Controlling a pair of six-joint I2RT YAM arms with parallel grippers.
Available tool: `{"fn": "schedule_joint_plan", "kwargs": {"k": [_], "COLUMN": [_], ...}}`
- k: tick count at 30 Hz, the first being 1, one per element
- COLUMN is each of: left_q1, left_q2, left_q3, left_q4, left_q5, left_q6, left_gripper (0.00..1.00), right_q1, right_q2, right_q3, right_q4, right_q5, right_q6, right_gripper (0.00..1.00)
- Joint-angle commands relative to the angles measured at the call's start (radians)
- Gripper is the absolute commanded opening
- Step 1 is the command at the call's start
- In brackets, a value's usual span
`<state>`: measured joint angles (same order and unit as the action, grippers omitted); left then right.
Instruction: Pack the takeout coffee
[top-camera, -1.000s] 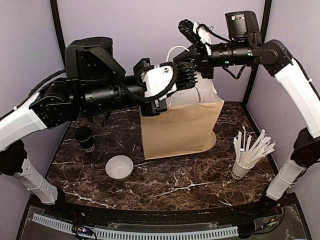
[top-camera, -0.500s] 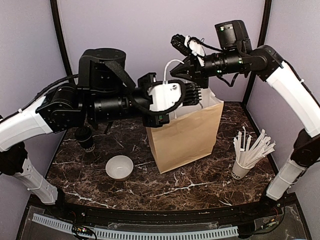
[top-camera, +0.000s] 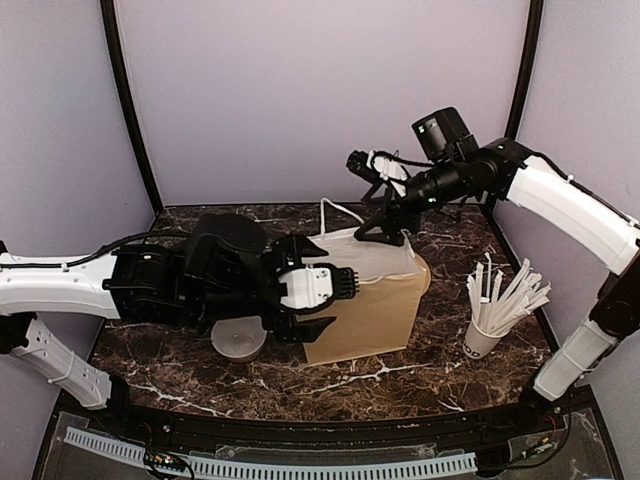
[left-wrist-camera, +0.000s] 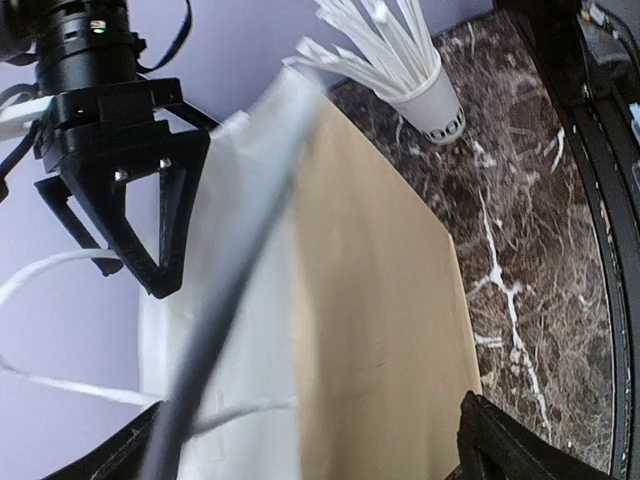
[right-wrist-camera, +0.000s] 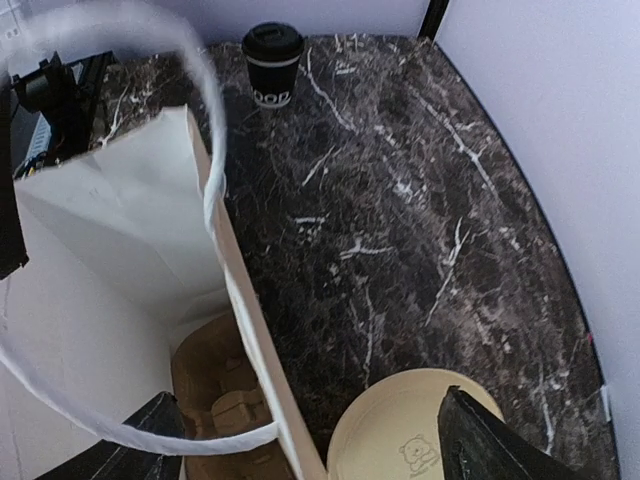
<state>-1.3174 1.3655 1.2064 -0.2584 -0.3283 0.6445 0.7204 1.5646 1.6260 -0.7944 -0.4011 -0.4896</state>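
Although the left arm (top-camera: 150, 285) hides it from above, the small black lidded paper coffee cup (right-wrist-camera: 272, 65) stands upright on the dark marble counter (right-wrist-camera: 400, 200), well apart from the brown paper bag (top-camera: 375, 315). Its white lettering is large enough to read. Inside the bag lies a brown moulded cup tray (right-wrist-camera: 225, 400), partly cut off. Both the left tool (top-camera: 322, 305) and the right tool (top-camera: 385, 225) gape wide, holding nothing.

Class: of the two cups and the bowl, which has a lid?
The black coffee cup, wearing a black lid; the white straw cup and the bowl stand open.
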Motion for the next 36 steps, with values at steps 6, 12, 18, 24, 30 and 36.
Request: {"fn": "schedule_joint_plan", "kwargs": {"k": [6, 12, 18, 24, 30, 36], "left_q1": [0.0, 0.0, 0.0, 0.033, 0.088, -0.067], "left_q2": [-0.201, -0.189, -0.032, 0.109, 0.138, 0.135], "left_q3": [0.106, 0.11, 0.124, 0.216, 0.339, 0.622], "left_q4": [0.104, 0.04, 0.104, 0.166, 0.131, -0.022], "left_q5": [0.139, 0.185, 0.192, 0.138, 0.182, 0.274], "left_q6": [-0.076, -0.069, -0.015, 0.064, 0.067, -0.041], "left_gripper": [0.99, 0.99, 0.99, 0.75, 0.01, 0.0], "right_q1": [-0.003, -0.001, 0.001, 0.001, 0.001, -0.003], "right_q2": [-0.111, -0.112, -0.069, 0.002, 0.005, -0.041], "right_q3": [0.175, 0.143, 0.116, 0.193, 0.259, 0.403], "right_q4": [-0.098, -0.105, -0.085, -0.096, -0.07, -0.047], "right_q5": [-0.056, -0.063, -0.047, -0.07, -0.048, -0.056], "right_q6": [-0.026, -0.041, -0.057, -0.029, -0.004, 0.019], "right_gripper": [0.89, 0.89, 0.87, 0.52, 0.0, 0.0]}}
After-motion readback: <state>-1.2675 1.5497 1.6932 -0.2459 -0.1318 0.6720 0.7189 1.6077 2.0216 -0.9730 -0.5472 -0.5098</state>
